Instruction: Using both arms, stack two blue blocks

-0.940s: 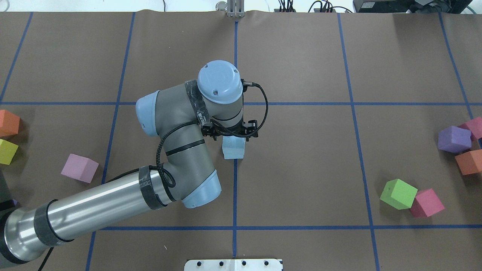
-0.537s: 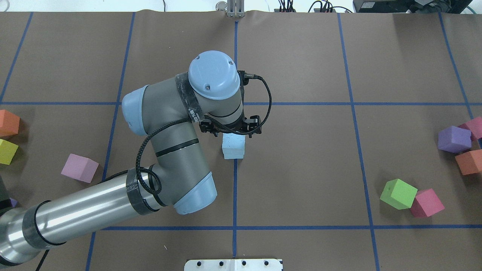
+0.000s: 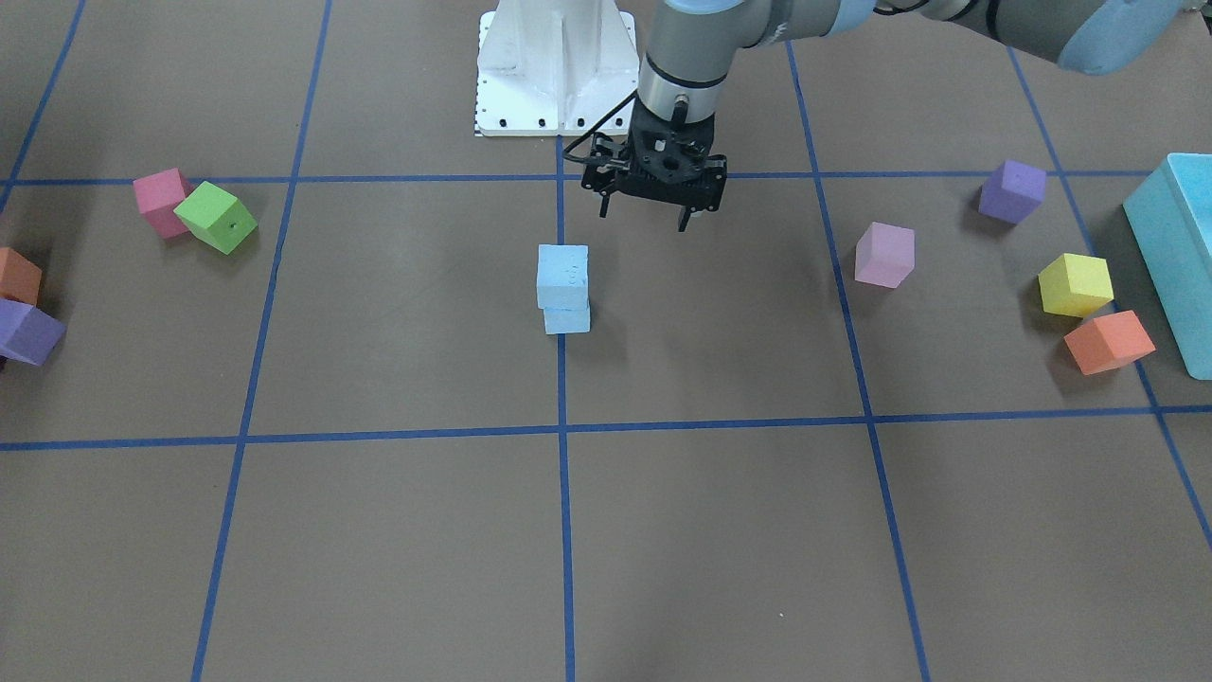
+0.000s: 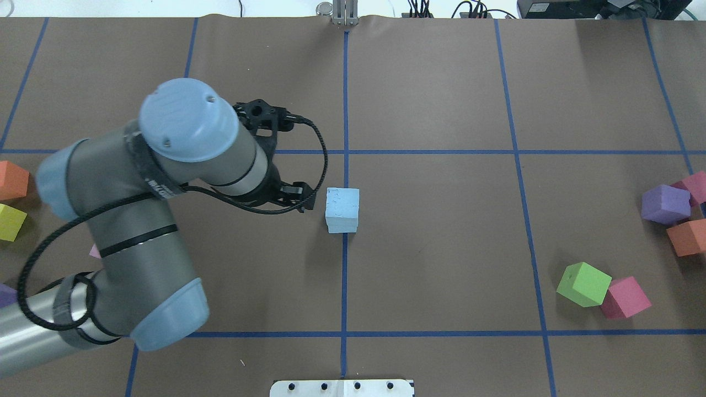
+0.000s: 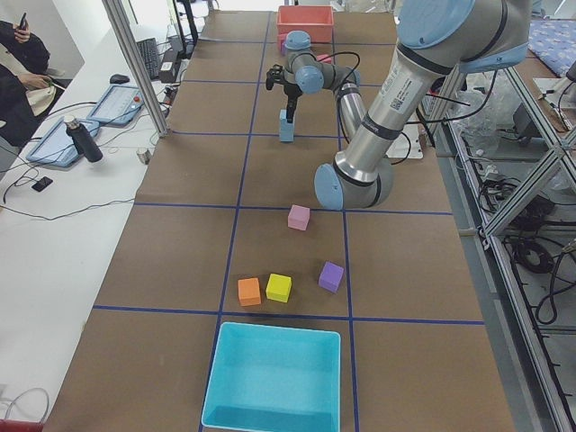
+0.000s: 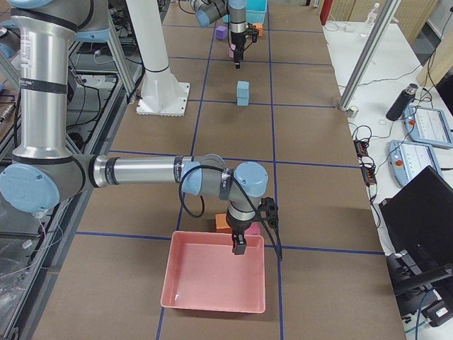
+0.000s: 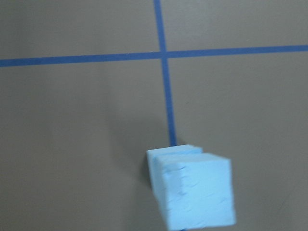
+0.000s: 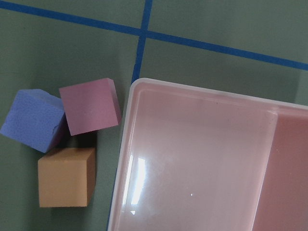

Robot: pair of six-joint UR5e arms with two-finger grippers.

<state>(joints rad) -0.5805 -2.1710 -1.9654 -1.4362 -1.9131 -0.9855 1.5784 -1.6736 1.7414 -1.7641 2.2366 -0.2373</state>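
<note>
The two pale blue blocks stand stacked on the centre grid line, the top one [image 3: 562, 275] on the bottom one [image 3: 566, 320]. The stack also shows in the overhead view [image 4: 342, 209] and in the left wrist view [image 7: 192, 192]. My left gripper [image 3: 643, 220] hangs above the table beside the stack, toward the overhead view's left and apart from it, open and empty. My right gripper [image 6: 239, 248] shows only in the exterior right view, over a pink tray [image 6: 177, 283]. I cannot tell whether it is open or shut.
Loose cubes lie on the left arm's side: pale purple [image 3: 884, 254], purple [image 3: 1012, 190], yellow [image 3: 1075, 284], orange [image 3: 1109, 341], beside a turquoise box [image 3: 1174, 256]. Green [image 3: 216, 217] and pink [image 3: 159, 201] cubes lie on the other side. The white base [image 3: 554, 66] stands behind.
My left arm has swung away from over the blue stack toward the overhead view's left. The stack now stands fully uncovered and has not moved.
</note>
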